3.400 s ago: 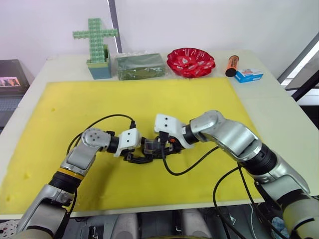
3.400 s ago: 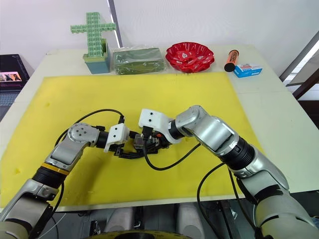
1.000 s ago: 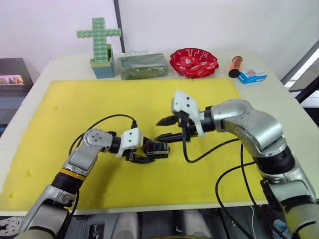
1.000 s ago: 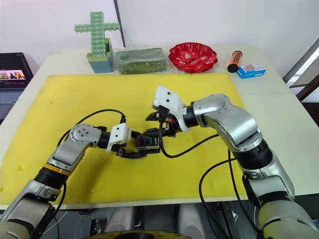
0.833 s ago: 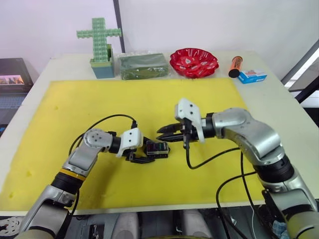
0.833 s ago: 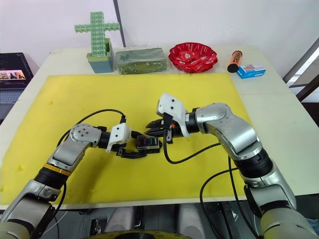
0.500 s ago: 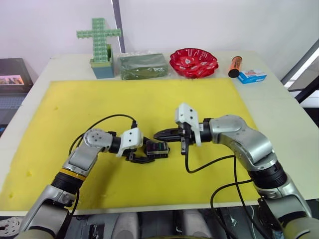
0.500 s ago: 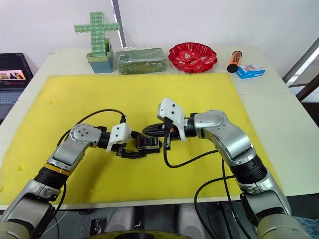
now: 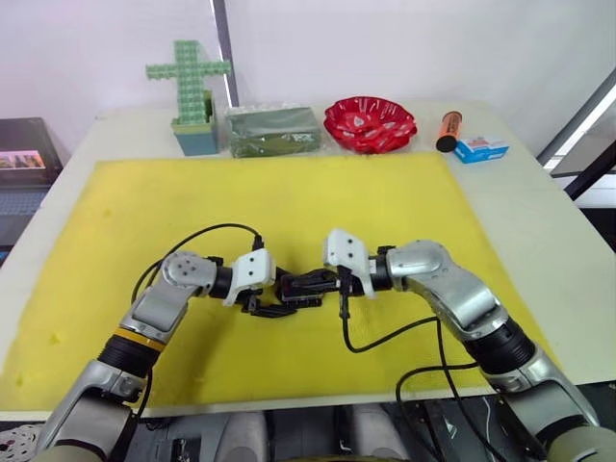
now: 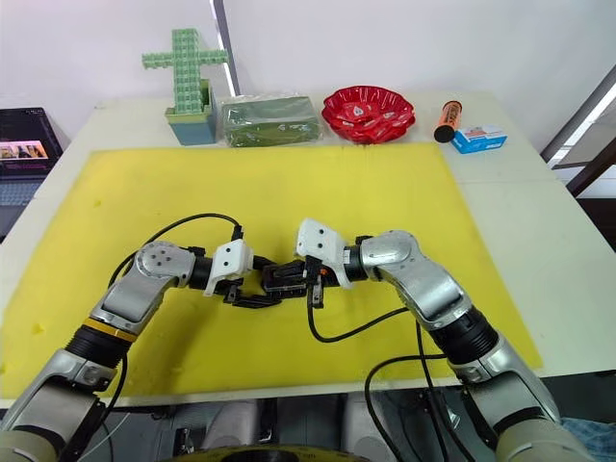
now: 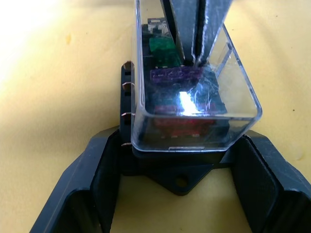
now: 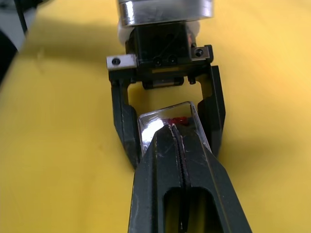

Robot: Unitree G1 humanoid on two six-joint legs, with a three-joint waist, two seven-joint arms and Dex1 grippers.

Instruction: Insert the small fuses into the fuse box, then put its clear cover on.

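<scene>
left gripper [image 11: 177,179] clamps the fuse box [image 11: 177,167] from both sides, fingers [image 11: 104,170] pressed on its base, box resting on yellow mat [image 9: 289,202]. clear cover [image 11: 194,82] sits on the box, red, purple and green small fuses [image 11: 163,46] visible under it. right gripper [image 12: 171,127] fingers pinched together with nothing between, tips pressing on top of the cover, directly opposite the left gripper
</scene>
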